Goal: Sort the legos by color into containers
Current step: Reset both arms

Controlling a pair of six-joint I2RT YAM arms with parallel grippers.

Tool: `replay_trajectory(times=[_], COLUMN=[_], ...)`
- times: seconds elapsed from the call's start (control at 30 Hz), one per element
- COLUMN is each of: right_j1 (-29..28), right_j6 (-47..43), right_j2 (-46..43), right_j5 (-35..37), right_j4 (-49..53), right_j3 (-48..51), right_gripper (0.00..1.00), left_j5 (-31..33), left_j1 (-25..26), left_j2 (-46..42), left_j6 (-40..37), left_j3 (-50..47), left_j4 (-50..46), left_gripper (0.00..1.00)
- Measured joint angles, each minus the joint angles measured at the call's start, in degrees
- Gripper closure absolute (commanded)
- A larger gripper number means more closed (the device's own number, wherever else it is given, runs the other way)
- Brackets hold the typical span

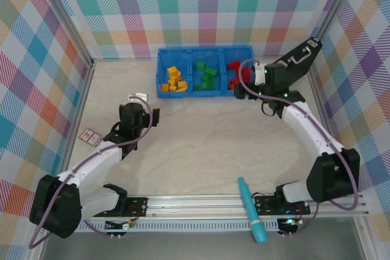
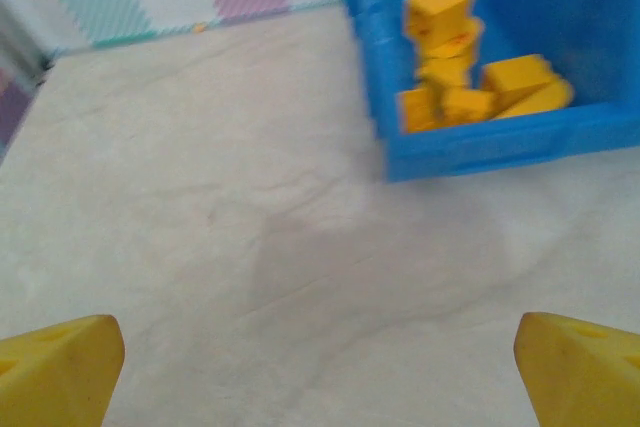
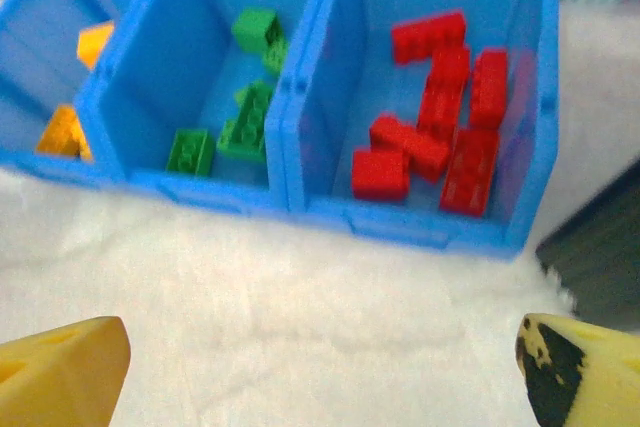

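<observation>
The blue tray (image 1: 205, 51) stands at the back of the table with three compartments. Yellow legos (image 1: 173, 80) lie in its left one, green legos (image 1: 206, 76) in the middle, red legos (image 1: 234, 72) in the right. My right gripper (image 1: 244, 91) hovers just in front of the red compartment, open and empty (image 3: 320, 377); its view looks onto the red legos (image 3: 440, 117), green legos (image 3: 240, 117) and the tray's front wall (image 3: 400, 227). My left gripper (image 1: 139, 105) is over the bare table left of the tray, open and empty (image 2: 320, 377), facing the yellow legos (image 2: 470, 87).
A long teal marker-like tool (image 1: 251, 210) lies across the near rail between the arm bases. A small card (image 1: 90, 136) sits by the left wall. Checked walls close in the table on three sides. Something dark (image 3: 600, 257) lies right of the tray.
</observation>
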State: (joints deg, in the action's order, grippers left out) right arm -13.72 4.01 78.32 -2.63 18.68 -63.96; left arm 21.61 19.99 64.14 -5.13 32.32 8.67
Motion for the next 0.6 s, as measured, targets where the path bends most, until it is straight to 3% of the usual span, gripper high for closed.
replay_trajectory(times=[0.13,0.4,0.5,0.6], right_j1=[0.0,0.0,-0.07,-0.07], right_j6=[0.28,-0.87,-1.18,-1.53], right_j2=[-4.9,-18.36,-24.39,-28.39], right_j5=[-2.25,-7.52,-6.71,-4.0], right_j4=[-1.01,-5.79,-7.19,-9.27], right_j3=[8.48,25.03,29.16,31.71], right_gripper=[0.01,0.01,0.01,0.01], left_j5=[-0.81,-10.95,-13.86,-16.63], left_j1=[-5.86,-14.01,-15.63,-15.91], left_j2=[3.69,12.57,17.11,23.23], left_j6=[0.44,1.44,1.73,1.66], left_j3=[-4.87,-8.96,-11.78,-12.28], left_j4=[8.98,25.11,34.62,37.29], left_gripper=[0.0,0.0,0.0,0.0])
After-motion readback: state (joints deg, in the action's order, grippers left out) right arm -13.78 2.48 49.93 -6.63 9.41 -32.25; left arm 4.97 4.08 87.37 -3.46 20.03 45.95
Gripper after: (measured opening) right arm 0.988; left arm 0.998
